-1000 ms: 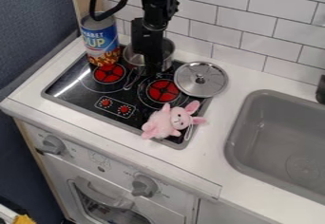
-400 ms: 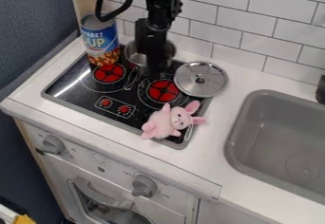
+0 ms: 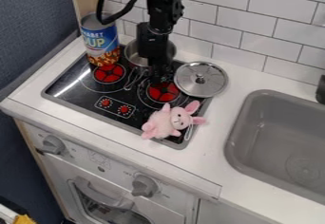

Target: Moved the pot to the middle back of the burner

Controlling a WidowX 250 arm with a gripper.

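At the back middle of the black stove top (image 3: 86,92) stands the silver pot (image 3: 132,53), between the soup can and the silver lid. Its handle points toward the front. The black gripper (image 3: 160,78) hangs down in front of the pot and covers part of it, its tips just behind the right red burner (image 3: 163,93). Whether the gripper touches the pot is hidden from this angle. The left red burner (image 3: 109,74) lies in front of the can.
The tall soup can (image 3: 100,40) stands at the stove's back left corner. The silver lid (image 3: 200,79) lies at the right back edge. A pink plush rabbit (image 3: 170,121) lies at the front right. A grey sink (image 3: 279,142) is on the right.
The gripper has shifted slightly right and its lower end has come a little toward the front. The pot appears to have moved very slightly right in the first interval.
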